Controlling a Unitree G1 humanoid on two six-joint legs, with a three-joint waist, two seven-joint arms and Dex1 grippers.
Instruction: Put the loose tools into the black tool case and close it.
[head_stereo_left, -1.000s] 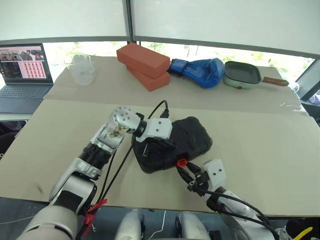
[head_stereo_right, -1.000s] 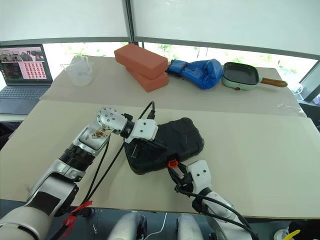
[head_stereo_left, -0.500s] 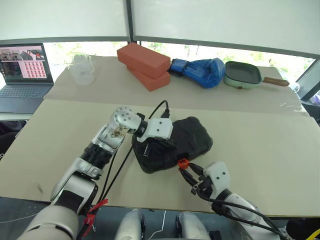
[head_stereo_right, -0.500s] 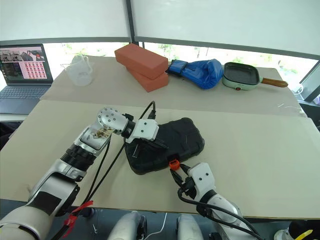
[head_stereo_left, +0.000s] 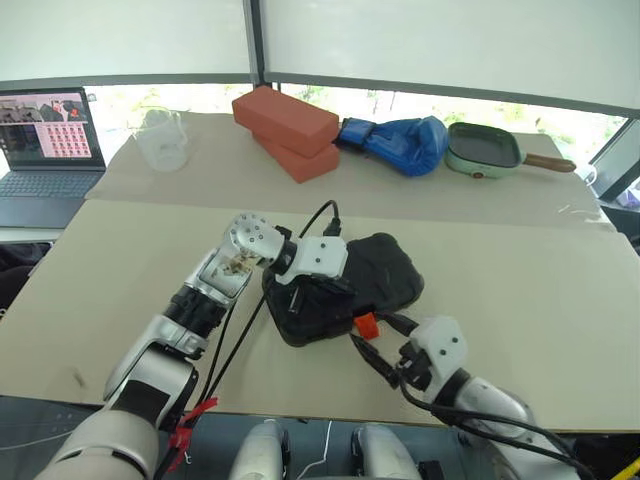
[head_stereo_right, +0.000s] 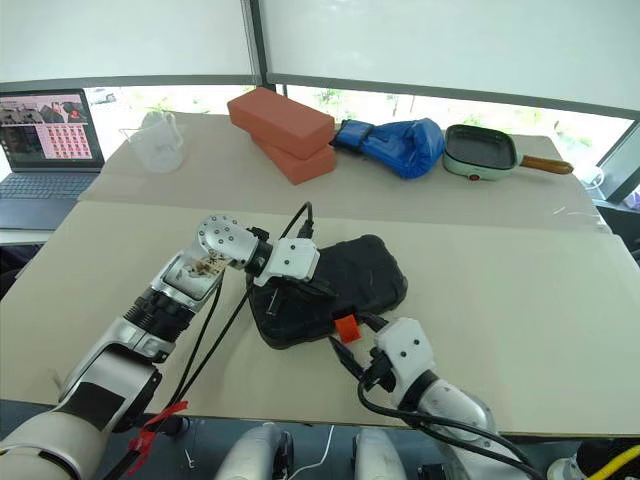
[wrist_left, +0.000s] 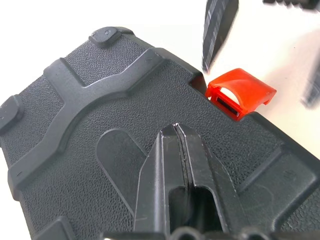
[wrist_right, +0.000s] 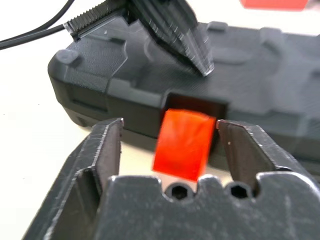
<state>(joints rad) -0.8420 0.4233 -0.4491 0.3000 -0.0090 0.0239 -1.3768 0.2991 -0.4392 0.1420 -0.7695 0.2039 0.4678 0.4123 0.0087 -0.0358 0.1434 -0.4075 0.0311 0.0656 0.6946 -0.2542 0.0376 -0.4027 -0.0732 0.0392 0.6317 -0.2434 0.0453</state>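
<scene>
Right gripper (head_stereo_right: 345, 345), jaws wide, straddles the orange latch (head_stereo_right: 346, 327) at the black tool case's (head_stereo_right: 345, 280) six o'clock; left gripper (wrist_left: 182, 150), closed, presses the lid. A misaligned push could leave it unlatched.

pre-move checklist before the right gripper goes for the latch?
1. Lid of the black case down: ok.
2. Left gripper shut, pressing on the lid: ok.
3. Right gripper open: ok.
4. Orange latch between its fingers: ok.
5. Latch snapped flat: not ok, it sticks out.
6. All tools inside: cannot tell, case is shut.
</scene>
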